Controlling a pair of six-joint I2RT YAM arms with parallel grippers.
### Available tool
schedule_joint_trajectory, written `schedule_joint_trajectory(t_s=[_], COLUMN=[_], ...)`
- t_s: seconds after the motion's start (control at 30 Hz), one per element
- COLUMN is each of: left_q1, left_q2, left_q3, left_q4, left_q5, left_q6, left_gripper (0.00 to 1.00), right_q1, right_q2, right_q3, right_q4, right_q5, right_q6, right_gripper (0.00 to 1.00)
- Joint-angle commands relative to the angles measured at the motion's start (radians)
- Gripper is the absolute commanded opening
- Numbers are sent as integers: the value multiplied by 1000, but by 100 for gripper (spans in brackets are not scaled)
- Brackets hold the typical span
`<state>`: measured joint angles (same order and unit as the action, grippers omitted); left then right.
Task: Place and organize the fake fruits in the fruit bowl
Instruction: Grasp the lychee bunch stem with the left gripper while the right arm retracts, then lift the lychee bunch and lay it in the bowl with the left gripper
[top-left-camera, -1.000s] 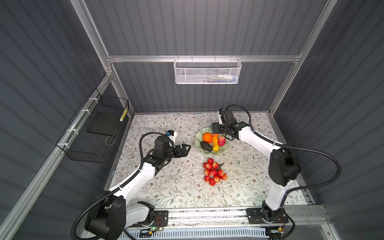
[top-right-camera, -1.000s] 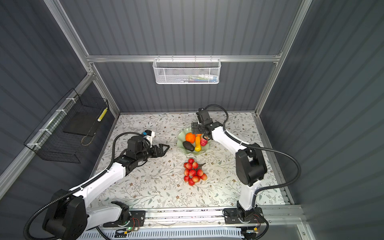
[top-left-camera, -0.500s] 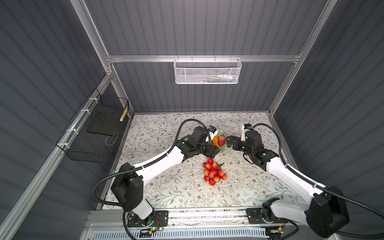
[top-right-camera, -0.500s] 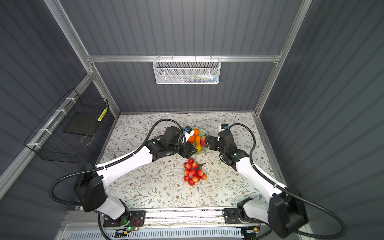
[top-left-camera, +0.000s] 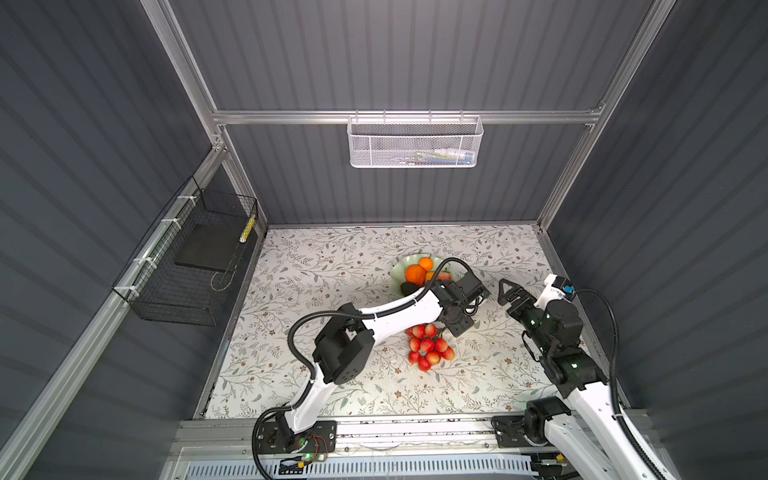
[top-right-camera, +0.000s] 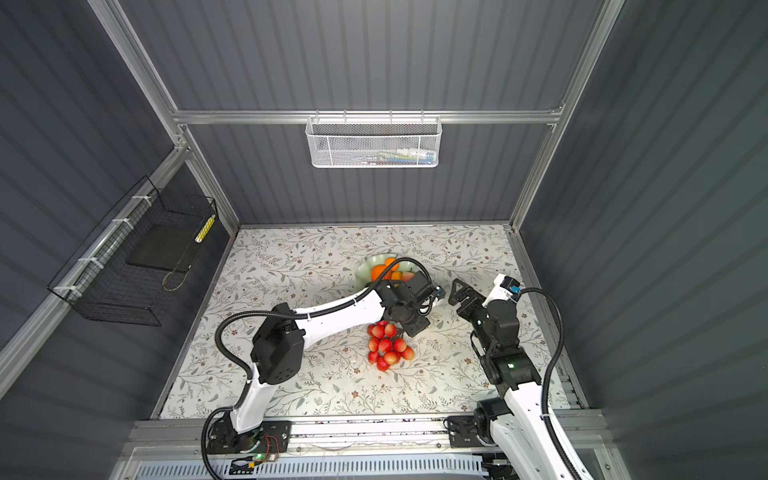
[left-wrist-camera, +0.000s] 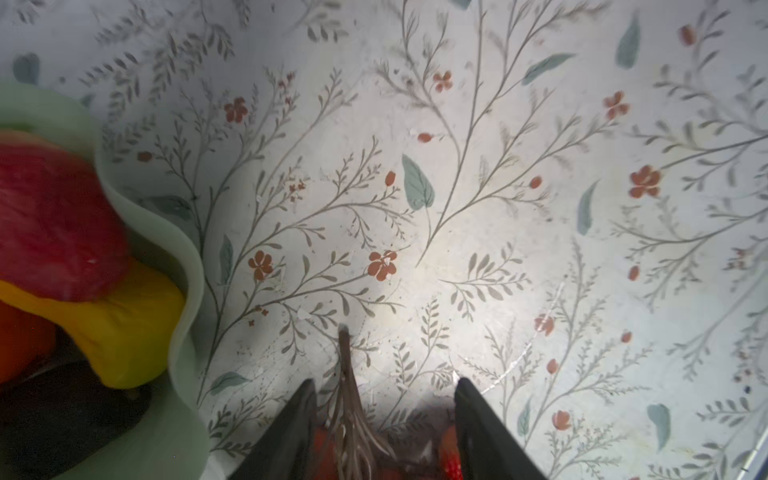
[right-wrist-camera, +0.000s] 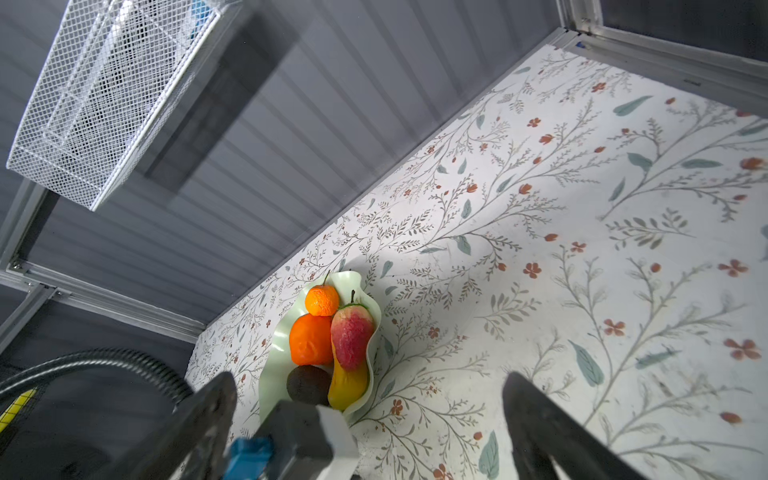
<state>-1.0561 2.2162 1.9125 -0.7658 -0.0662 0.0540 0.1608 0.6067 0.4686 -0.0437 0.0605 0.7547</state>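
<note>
Both top views: your left arm (top-left-camera: 399, 313) stretches from its base across the middle of the flowered table (top-left-camera: 332, 291). Its elbow is raised and its wrist is bent down over the top end of the bunch of red balls (top-left-camera: 428, 347). Your right arm (top-left-camera: 557, 332) is folded on the right side. The right gripper (top-left-camera: 513, 295) points toward the bowl (top-left-camera: 400, 266) and stops well short of it.

Change since a second ago: the arms have swapped roles. Then the right gripper was at the bowl and the left gripper was just left of it. Now the right arm has drawn back and the left has come over. The bunch has not moved; it lies on the table near the bowl, not in it.

Left wrist view: the left gripper (left-wrist-camera: 383, 384) has its fingers (left-wrist-camera: 291, 432) partly apart, astride the brown stem (left-wrist-camera: 347, 374) of the bunch. The stem runs close to one finger and may touch it. That edge is blurred, so log no grip.

Right wrist view: the right gripper's fingers are spread wide with nothing between them.

The bowl holds the big orange (right-wrist-camera: 309, 338), small orange (right-wrist-camera: 322, 300), avocado (right-wrist-camera: 307, 384) and yellow fruit (right-wrist-camera: 347, 386). The red fruit (right-wrist-camera: 351, 334) lies on the yellow fruit.
</note>
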Motion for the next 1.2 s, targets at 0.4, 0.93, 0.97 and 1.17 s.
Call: schedule_joint_trajectory(t_s=[0.4,0.93,0.97,1.17], left_q1=[-1,7,11,76], left_q2=[175,-89,-133,-450], left_q3=[118,-93,-128,-386], left_q4=[-240,-153,-133,29], left_q5=[-113,-118,-114,-83], left_q6=[-23,-54,-59,-129], left_gripper=[47,0,0,0], right_q1=[-40,-47,-47,-50], right_q2=[-71,-18,-12,49], right_q3=[-51,-56,-56,-45], right_q4=[-59,-1,6,58], right_q5=[-15,-33,-33,-41], right_q6=[61,92,93,94], right_gripper=[99,99,99,99])
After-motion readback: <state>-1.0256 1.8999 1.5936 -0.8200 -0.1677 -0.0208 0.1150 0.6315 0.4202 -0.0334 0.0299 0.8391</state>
